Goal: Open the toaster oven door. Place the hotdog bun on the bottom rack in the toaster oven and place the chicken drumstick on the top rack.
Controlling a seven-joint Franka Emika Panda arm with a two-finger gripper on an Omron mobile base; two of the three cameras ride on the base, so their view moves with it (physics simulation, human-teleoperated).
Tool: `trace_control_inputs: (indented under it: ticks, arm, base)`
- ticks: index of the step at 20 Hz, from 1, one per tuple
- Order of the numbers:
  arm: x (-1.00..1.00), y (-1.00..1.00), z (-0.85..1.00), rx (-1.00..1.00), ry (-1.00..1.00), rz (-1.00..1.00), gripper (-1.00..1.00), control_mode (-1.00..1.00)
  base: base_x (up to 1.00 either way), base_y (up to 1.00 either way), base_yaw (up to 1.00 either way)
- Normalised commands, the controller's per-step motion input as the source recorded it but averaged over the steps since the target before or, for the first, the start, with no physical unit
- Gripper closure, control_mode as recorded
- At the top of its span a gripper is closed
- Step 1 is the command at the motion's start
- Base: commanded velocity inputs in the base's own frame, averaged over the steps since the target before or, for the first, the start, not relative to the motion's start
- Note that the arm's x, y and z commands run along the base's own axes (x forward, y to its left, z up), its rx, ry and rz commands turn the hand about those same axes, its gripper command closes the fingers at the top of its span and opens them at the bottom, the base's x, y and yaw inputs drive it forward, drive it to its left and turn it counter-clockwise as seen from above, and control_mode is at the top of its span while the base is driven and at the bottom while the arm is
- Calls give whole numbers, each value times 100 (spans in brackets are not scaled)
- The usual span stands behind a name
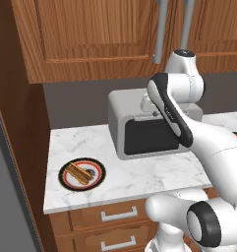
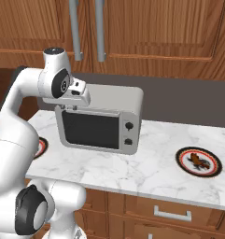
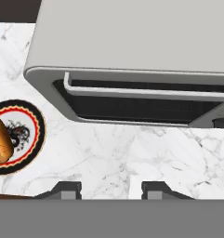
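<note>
Jaws stand apart, holding nothing, above the closed oven (image 2: 101, 119) and its door (image 2: 90, 129) on the marble surface (image 2: 146, 172). Left plate (image 1: 82, 173) carries the bun (image 1: 78, 173), right plate (image 2: 198, 161) the drumstick (image 2: 197, 160).

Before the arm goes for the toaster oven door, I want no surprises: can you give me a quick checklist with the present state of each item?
1. Toaster oven door shut, waiting to be opened: ok.
2. Door handle in front of the hand: ok.
3. Fingers empty and apart: ok.
4. Gap wide enough for the handle: cannot tell.
5. Hotdog bun on its plate, left of the toaster oven: ok.
6. Chicken drumstick on its plate at the right: ok.
</note>
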Motion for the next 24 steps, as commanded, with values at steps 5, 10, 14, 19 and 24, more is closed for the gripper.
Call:
trace_control_inputs:
  ticks: [5, 10, 14, 19, 24]
  arm:
    - [0, 0, 0, 0, 0, 0, -100, 100]
    - [0, 0, 0, 0, 0, 0, -100, 100]
    - [0, 0, 0, 0, 0, 0, -100, 100]
    - [0, 0, 0, 0, 0, 0, -100, 100]
    - [0, 0, 0, 0, 0, 0, -100, 100]
  base:
    - [0, 0, 0]
    - [0, 0, 0]
    - [-8, 0, 0]
    - [-43, 25, 1]
    - [-3, 50, 0]
